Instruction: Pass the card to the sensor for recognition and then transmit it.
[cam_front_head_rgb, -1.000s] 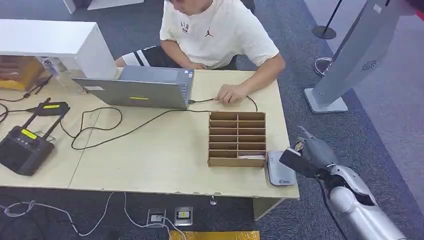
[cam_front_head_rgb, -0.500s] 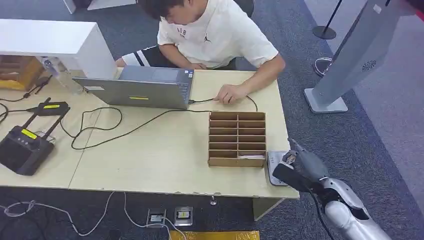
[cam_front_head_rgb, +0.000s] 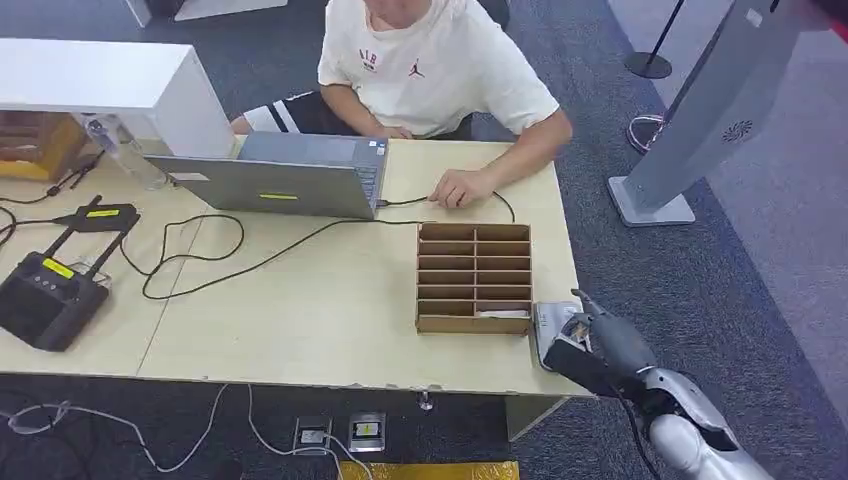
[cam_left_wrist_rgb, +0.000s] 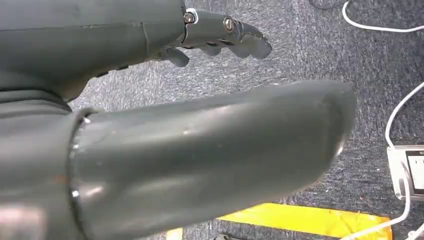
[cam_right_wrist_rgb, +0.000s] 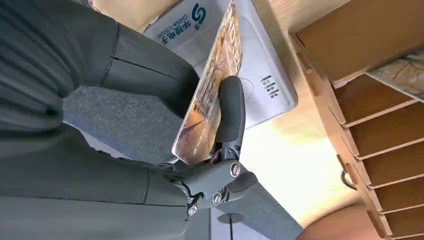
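My right hand (cam_front_head_rgb: 600, 350) pinches a printed card (cam_right_wrist_rgb: 212, 95) between thumb and fingers. It holds the card close above the white card sensor (cam_front_head_rgb: 551, 330), which lies at the table's front right corner. The right wrist view has the card edge-on over the sensor (cam_right_wrist_rgb: 260, 80), whether touching I cannot tell. A brown slotted card box (cam_front_head_rgb: 474, 277) stands just left of the sensor, with a card lying in its lowest right slot (cam_front_head_rgb: 503, 313). In the left wrist view my left hand (cam_left_wrist_rgb: 215, 40) hangs over grey carpet, fingers slightly curled and holding nothing.
A person (cam_front_head_rgb: 435, 60) sits at the far side, one hand (cam_front_head_rgb: 458, 187) resting on the table (cam_front_head_rgb: 330, 300) near a laptop (cam_front_head_rgb: 290, 180). Black cables (cam_front_head_rgb: 190, 255) and a black controller (cam_front_head_rgb: 45, 295) lie to the left. A grey stand (cam_front_head_rgb: 700, 120) rises on the carpet at right.
My right hand has carried the card left and down, from beside the table's right edge to over the sensor. The person's head shifted slightly.
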